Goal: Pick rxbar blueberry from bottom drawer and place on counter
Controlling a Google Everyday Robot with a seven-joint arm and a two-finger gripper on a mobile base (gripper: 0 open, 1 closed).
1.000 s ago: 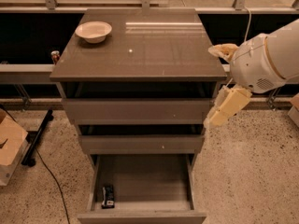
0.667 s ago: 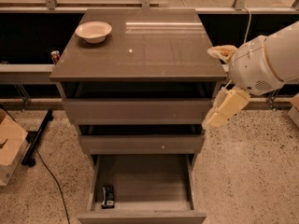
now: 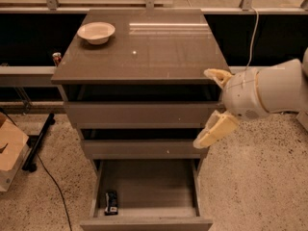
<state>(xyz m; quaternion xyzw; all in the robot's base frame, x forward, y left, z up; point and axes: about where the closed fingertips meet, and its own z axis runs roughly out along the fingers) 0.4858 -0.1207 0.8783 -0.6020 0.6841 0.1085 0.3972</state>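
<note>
Tool (image 3: 212, 104): fingers (image 3: 215, 130) spread wide, at 3 o'clock of the cabinet (image 3: 139, 114).
Rxbar blueberry (image 3: 111, 202): flat in the pulled-out bottom drawer (image 3: 154, 186), 7 o'clock corner.
Counter (image 3: 154, 52): bowl (image 3: 96, 32) at 11 o'clock.

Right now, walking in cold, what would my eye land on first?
Probably the big white arm on the right, with its gripper open at the right edge of the drawer cabinet. Next comes the pulled-out bottom drawer, where the dark rxbar blueberry lies in the front-left corner. A pale bowl sits at the back-left of the counter.
</note>
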